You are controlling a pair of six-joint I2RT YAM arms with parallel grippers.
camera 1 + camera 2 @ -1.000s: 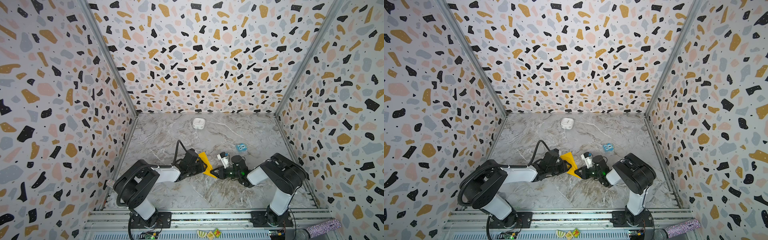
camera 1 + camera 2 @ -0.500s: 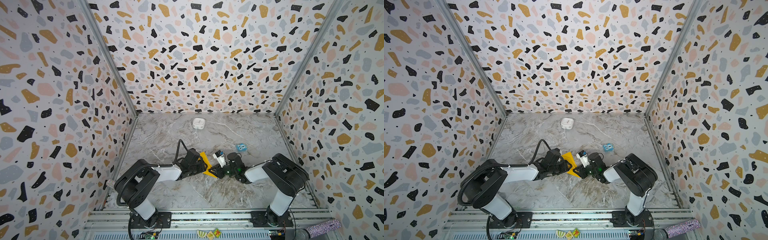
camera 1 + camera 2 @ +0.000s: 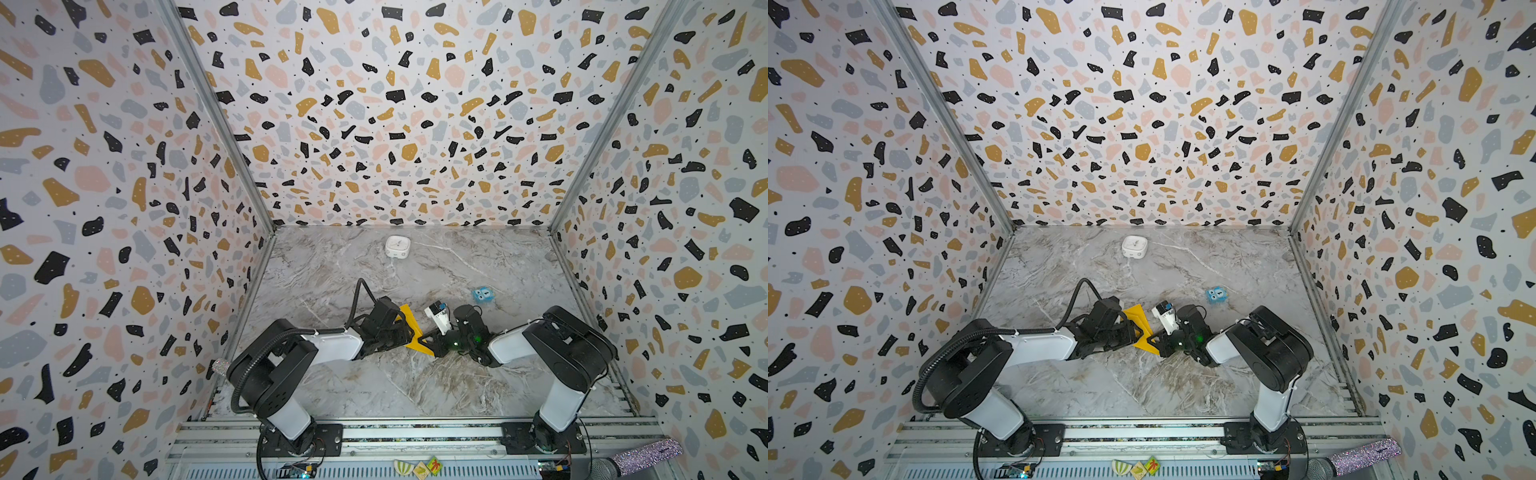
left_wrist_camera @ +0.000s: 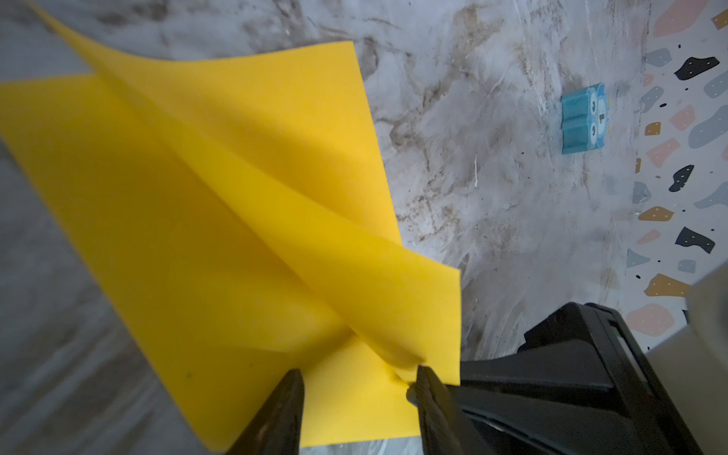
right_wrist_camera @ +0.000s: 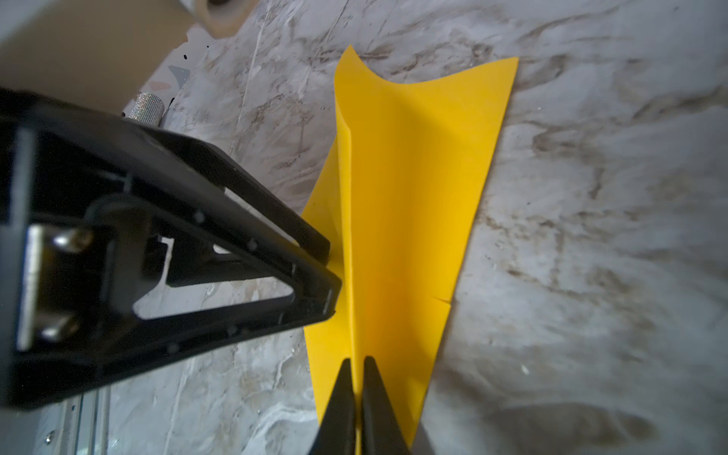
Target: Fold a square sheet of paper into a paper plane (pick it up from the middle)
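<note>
Smooth yellow paper plane [image 5: 409, 189] lies on the grey marbled table [image 5: 591, 197] between both arms.
The right gripper [image 5: 357, 364] pinches tight on its sharp centre ridge; the left gripper [image 4: 356, 384] stands half apart, its black jaws both on one side of that ridge, wings spreading wide.

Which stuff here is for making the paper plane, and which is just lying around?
For the job:
yellow paper sheet, partly folded
right gripper, pinching its ridge
left gripper, jaws apart over the paper

Just lying about:
white rounded box
blue cube with eyes
glittery stick by the front rail
</note>
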